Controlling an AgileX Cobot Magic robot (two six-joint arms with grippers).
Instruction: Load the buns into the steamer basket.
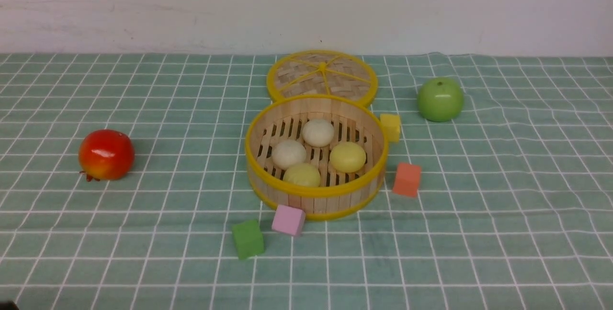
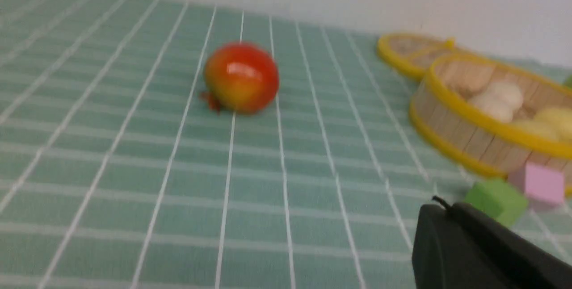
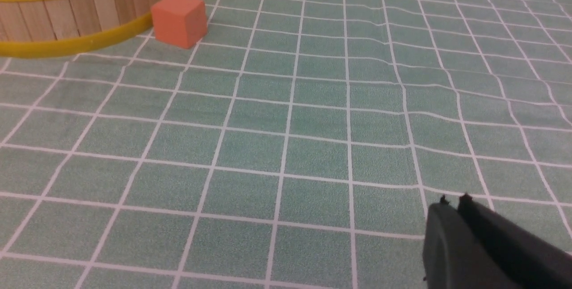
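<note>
In the front view, a small dark tip pokes in at the near left corner, too little of it to identify. The desk wears a green cloth with a grid of pale lines, straight over most of it and wavy toward the far right. A plain off-white wall with faint scuffs and specks rises behind. All four buns, smooth rounded domes, two cream-white and two pale yellow, rest inside the steamer basket on its slatted floor. The basket has pale wooden slats and yellow rims; the woven lid, yellow-edged and spoked, lies behind it.

In the left wrist view, the left claw is dark and fully closed, holding nothing, over the cloth. The red fruit sits well apart from the basket, and the background is blurred.

In the right wrist view, the right claw has its dark tips close together, with nothing between them that shows; whether they meet I cannot tell. The cloth's lines ripple here, and the orange-red cube sits near the basket.
</note>
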